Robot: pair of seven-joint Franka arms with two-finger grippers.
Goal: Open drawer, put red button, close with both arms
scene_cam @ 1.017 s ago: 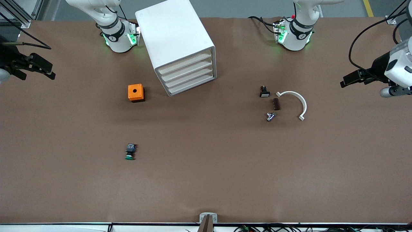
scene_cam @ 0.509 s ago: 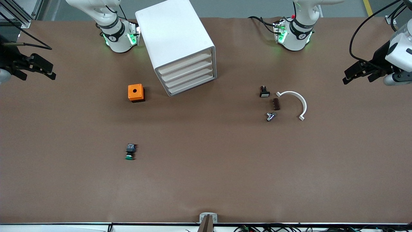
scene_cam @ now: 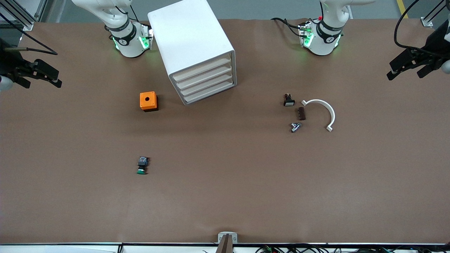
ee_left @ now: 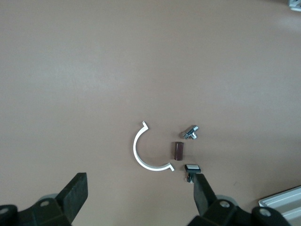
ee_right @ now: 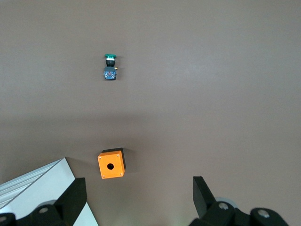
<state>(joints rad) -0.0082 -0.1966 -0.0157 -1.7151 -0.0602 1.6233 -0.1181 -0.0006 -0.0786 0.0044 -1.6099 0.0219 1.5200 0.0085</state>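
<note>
The white cabinet (scene_cam: pixel 191 38) stands between the two arm bases, and its four drawers (scene_cam: pixel 207 82) are all pushed in. The red button is out of view. My left gripper (scene_cam: pixel 404 72) hangs open and empty over the left arm's end of the table. In the left wrist view the left gripper (ee_left: pixel 138 184) looks down on small parts lying on the table. My right gripper (scene_cam: pixel 41 81) hovers open and empty over the right arm's end of the table. In the right wrist view the right gripper (ee_right: pixel 138 186) has bare table between its fingers.
An orange box with a hole (scene_cam: pixel 148 101) sits beside the cabinet, and a green-capped button (scene_cam: pixel 141 166) lies nearer the front camera. Toward the left arm's end lie a black switch (scene_cam: pixel 288 100), a brown block (scene_cam: pixel 301 113), a metal piece (scene_cam: pixel 295 127) and a white arc (scene_cam: pixel 321 111).
The left gripper has drawn back toward the left arm's end of the table and the base side. The right gripper has barely shifted. Nothing on the table moved.
</note>
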